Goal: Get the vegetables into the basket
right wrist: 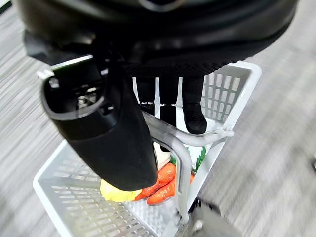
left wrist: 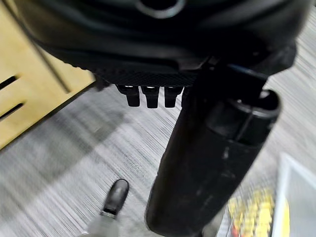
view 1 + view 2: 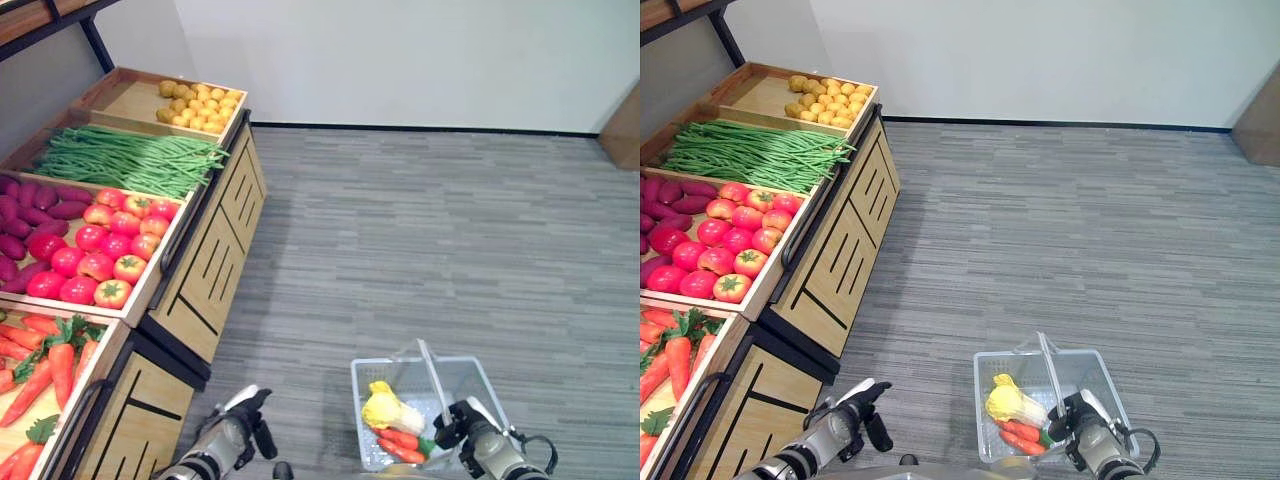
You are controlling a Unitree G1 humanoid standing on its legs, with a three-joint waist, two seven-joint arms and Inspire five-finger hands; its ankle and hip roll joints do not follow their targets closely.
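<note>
Basket [image 3: 470, 385] hangs by its handle [image 1: 185, 143] from curled right hand [image 1: 168, 106], carrots [image 1: 163, 185] and yellow cabbage [image 3: 385, 407] inside; keep it level while empty, open left hand [image 3: 250, 425] reaches the stand's [image 3: 215, 250] near-corner carrot tray [image 3: 90, 375].

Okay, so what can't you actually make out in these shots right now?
- Basket contents: a yellow-white vegetable and carrots show; the right hand on the handle hides whatever lies below it.
- Carrot crate: cut off by the left edge of the eye views.
- Left hand: holds nothing; the left wrist view past it is blurred.
</note>
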